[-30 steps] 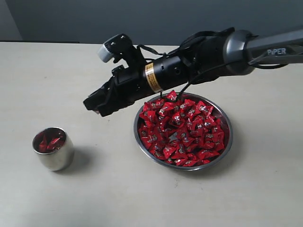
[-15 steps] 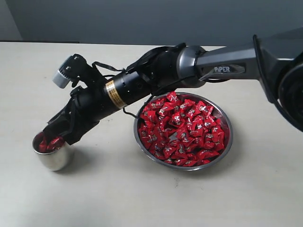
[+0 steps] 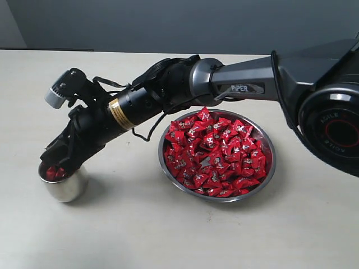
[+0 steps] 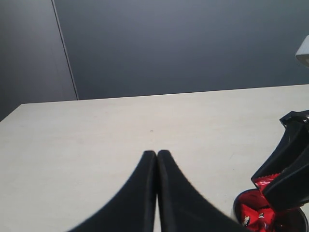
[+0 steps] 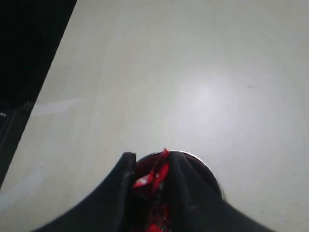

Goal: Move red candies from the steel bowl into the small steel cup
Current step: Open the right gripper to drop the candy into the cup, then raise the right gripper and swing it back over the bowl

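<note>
Right pincer (image 5: 152,164) clamped on red candy (image 5: 145,180) at mouth of small steel cup (image 3: 66,189).

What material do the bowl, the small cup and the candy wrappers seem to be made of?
The steel bowl: polished metal, likely steel; its rim gleams. The small steel cup: same metal, with a mirror-like side. The red candies: probably foil wrappers, shiny with crimped ends.

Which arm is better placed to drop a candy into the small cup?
Right: the right gripper holds a red candy over the small steel cup; the left gripper is shut, empty.
</note>
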`<state>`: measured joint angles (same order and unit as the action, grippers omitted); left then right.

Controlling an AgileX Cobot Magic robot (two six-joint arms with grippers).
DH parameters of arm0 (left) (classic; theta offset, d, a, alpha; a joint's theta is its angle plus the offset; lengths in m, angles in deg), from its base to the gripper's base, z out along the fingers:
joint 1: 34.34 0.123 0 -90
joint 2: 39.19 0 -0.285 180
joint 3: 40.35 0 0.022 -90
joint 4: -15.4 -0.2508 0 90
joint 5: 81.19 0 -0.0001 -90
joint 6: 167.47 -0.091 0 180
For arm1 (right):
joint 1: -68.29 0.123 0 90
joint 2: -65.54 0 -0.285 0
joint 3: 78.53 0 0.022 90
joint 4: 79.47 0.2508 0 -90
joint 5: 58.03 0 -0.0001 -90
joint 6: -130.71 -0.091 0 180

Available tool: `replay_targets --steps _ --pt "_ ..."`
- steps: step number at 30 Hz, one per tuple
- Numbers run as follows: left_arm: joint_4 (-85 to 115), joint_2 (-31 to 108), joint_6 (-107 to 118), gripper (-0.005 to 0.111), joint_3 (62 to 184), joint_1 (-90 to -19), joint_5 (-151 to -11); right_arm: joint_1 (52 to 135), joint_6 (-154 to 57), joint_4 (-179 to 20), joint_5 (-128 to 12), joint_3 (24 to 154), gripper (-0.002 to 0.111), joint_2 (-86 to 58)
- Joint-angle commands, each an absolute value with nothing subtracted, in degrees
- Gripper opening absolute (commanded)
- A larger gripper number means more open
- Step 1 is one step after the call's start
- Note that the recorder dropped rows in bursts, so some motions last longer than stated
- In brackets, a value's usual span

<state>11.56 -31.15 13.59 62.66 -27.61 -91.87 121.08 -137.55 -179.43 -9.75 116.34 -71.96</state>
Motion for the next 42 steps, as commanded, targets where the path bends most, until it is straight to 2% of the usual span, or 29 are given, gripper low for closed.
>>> replay_targets --steps 1,4,8,10,18,23,25,28,29,38,42 --pt "11.5 -31.4 13.7 0.000 62.4 -27.6 -91.4 121.1 -138.0 -179.4 -9.3 116.7 -0.001 -71.7" --pt "11.5 -31.4 13.7 0.000 62.4 -27.6 -91.4 121.1 -138.0 -179.4 -9.4 116.7 0.008 -71.6" --pt "11.5 -31.4 13.7 0.000 62.4 -27.6 -91.4 121.0 -139.6 -179.4 -10.5 116.7 0.040 -71.6" --pt "11.5 -31.4 13.7 0.000 62.4 -27.6 -91.4 121.0 -142.1 -179.4 -12.2 116.7 0.048 -71.6" --pt "11.5 -31.4 13.7 0.000 62.4 -27.6 -91.4 121.0 -142.9 -179.4 -12.7 117.2 0.045 -71.3" --pt "11.5 -31.4 13.7 0.000 62.4 -27.6 -91.4 119.1 -142.9 -179.4 -19.5 117.2 0.045 -64.5" --pt "11.5 -31.4 13.7 0.000 62.4 -27.6 -91.4 117.4 -144.8 -179.4 -22.0 117.2 0.036 -61.8" --pt "11.5 -31.4 13.7 0.000 62.4 -27.6 -91.4 115.1 -145.9 -179.4 -26.3 117.0 0.002 -58.3" --pt "11.5 -31.4 13.7 0.000 62.4 -27.6 -91.6 115.0 -145.9 -179.4 -28.2 116.7 -0.001 -57.7" --pt "11.5 -31.4 13.7 0.000 62.4 -27.6 -91.6 114.8 -143.4 -179.4 -56.2 107.3 -0.001 -50.5" --pt "11.5 -31.4 13.7 0.000 62.4 -27.6 -91.6 112.1 -140.8 -179.4 -57.2 101.2 -0.001 -47.1"
